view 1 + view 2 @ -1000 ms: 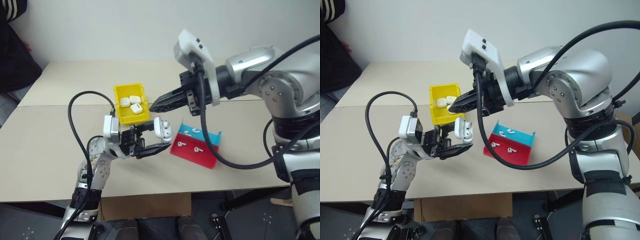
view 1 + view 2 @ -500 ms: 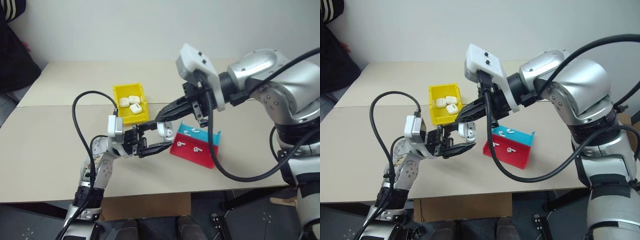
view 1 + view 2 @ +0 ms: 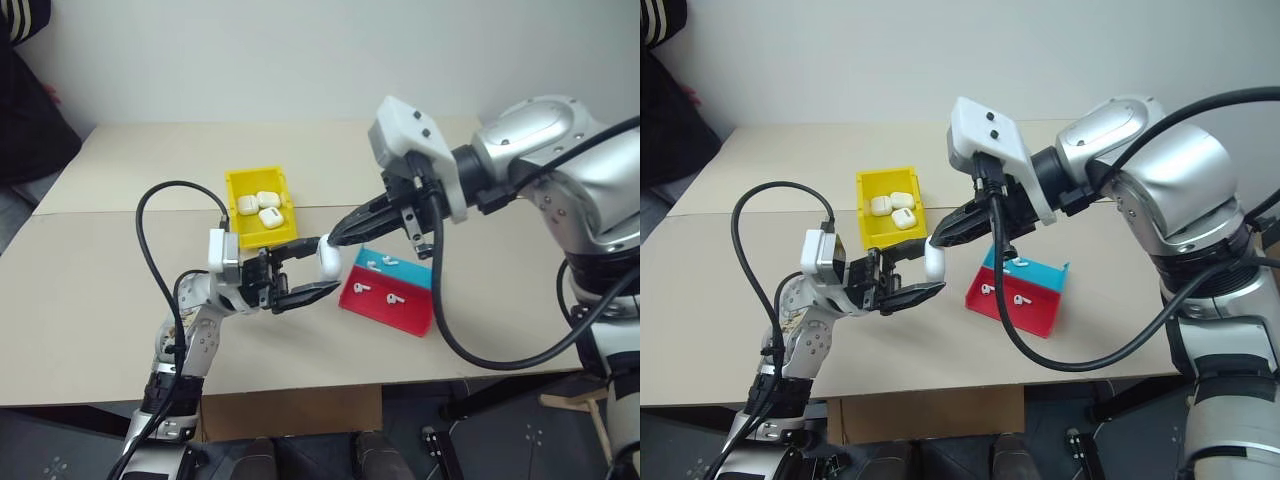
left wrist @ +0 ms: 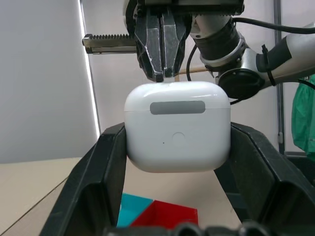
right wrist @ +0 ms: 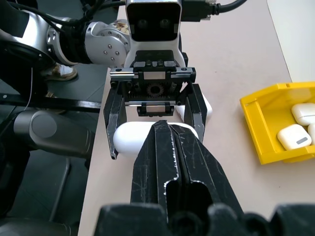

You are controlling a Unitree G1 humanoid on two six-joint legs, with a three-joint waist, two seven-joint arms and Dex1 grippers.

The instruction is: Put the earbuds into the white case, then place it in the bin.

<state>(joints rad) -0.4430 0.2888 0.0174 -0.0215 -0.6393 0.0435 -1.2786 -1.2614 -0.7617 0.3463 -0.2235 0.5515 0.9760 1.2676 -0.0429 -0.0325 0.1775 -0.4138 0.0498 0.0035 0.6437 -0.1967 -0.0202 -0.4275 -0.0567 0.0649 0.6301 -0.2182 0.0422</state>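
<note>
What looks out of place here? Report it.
The white case in the left gripper is closed, with the shut right gripper at its lid, while earbuds lie in the red-and-blue tray.

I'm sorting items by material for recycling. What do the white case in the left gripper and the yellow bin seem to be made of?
The small rounded white case looks like hard glossy plastic: smooth shell, soft highlights, a thin lid seam. The yellow rectangular bin looks like moulded plastic with a duller sheen: uniform colour, thin straight walls. Neither can be confirmed by sight alone.
</note>
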